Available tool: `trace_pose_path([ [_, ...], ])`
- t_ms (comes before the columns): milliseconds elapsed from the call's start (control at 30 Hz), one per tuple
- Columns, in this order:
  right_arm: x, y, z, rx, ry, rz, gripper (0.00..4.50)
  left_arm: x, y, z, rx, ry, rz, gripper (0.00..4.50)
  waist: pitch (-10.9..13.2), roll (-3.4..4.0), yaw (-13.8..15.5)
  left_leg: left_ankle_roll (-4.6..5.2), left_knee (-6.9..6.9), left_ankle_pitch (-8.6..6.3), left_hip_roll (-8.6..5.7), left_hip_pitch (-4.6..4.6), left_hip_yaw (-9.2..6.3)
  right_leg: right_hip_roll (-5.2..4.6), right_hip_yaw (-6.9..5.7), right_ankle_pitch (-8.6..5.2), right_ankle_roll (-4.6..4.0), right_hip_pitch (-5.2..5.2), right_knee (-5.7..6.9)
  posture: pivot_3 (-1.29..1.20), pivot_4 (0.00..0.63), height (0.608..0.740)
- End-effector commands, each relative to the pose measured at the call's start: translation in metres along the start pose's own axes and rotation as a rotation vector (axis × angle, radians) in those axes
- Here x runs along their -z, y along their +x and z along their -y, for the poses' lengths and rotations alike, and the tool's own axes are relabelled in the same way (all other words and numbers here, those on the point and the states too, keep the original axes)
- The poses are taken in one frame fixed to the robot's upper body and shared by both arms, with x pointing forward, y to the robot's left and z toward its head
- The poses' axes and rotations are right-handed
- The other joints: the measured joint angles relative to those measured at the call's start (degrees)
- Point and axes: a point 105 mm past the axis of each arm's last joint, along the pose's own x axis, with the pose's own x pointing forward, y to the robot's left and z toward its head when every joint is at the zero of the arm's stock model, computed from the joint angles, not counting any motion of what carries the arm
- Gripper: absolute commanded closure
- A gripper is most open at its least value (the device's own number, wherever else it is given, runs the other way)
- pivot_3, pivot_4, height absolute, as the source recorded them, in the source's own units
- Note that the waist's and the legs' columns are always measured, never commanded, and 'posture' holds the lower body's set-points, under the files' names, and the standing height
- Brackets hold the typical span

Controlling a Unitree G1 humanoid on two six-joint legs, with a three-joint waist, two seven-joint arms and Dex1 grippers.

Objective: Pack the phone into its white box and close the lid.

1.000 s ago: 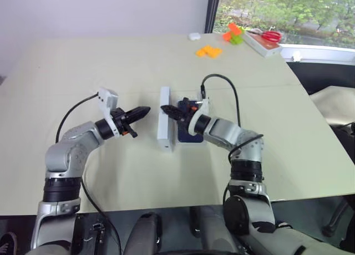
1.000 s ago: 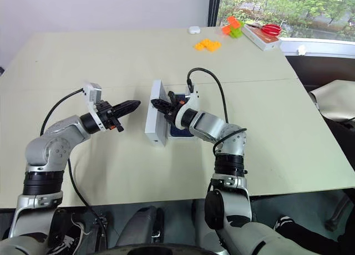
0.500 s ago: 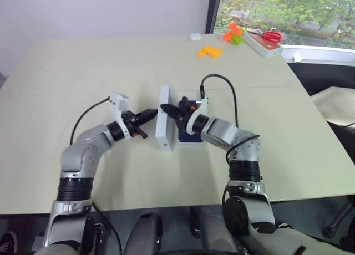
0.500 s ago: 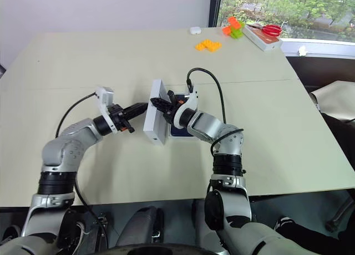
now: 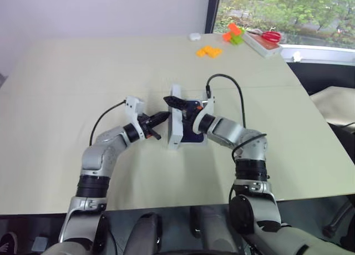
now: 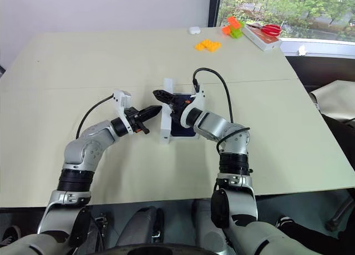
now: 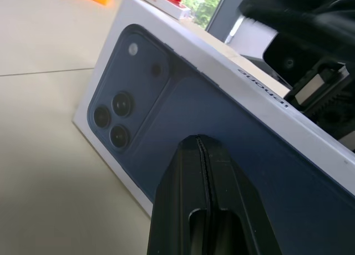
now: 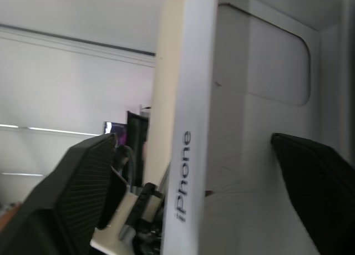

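The lid [image 5: 175, 119] stands on its long edge at the table's middle, its printed phone picture [image 7: 183, 94] facing my left gripper [image 5: 162, 117]. That gripper is shut, with its tips at the printed face. My right gripper [image 5: 178, 107] is open. Its two fingers [image 8: 83, 183] straddle the lid's upper edge [image 8: 188, 127] from the other side without clamping it. Just behind the lid lies the dark blue phone [image 5: 192, 134] in the white box [image 5: 198, 143], partly hidden by my right gripper and wrist.
Orange blocks [image 5: 209, 51] and a green-and-orange cluster [image 5: 234, 33] lie at the table's far side. Beside them, red scissors [image 5: 272, 36] rest on a flat white pack, and a small white object [image 5: 194, 36] lies nearby. The table's right edge [image 5: 321, 127] runs near a window.
My right gripper has opened and let go of the lid. The lid has shifted right, toward the box. My left gripper has moved right up to the lid's printed face.
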Motion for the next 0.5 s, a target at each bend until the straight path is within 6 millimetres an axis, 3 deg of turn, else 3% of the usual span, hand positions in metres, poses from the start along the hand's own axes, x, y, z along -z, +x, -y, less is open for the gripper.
trace_pose_path([
  [33, -0.017, -0.008, -0.028, -0.071, -0.142, 0.016, 0.05, -0.011, 0.003, 0.004, 0.021, 0.033, 0.035, 4.5, 0.0, 0.0, 0.02, 0.0, 0.0, 0.0, 0.0, -0.01, 0.01, 0.0, 0.0, 0.0, 0.0, 0.0, 0.0, 0.0, 0.15, 0.74],
  [100, -0.027, -0.016, -0.033, -0.054, -0.284, 0.01, 0.05, -0.011, 0.003, 0.005, 0.02, 0.03, 0.036, 4.5, 0.01, 0.01, 0.04, 0.0, 0.01, 0.0, -0.01, -0.02, 0.01, -0.01, 0.0, 0.0, 0.0, -0.01, 0.0, 0.0, 0.15, 0.74],
  [500, -0.073, -0.066, -0.027, 0.045, -0.663, 0.003, 0.05, -0.008, 0.014, 0.012, 0.05, 0.028, 0.035, 4.5, 0.0, 0.0, 0.46, 0.0, 0.01, 0.0, -0.03, -0.04, 0.03, 0.01, 0.0, 0.0, 0.01, 0.03, -0.1, 0.0, 0.15, 0.74],
])
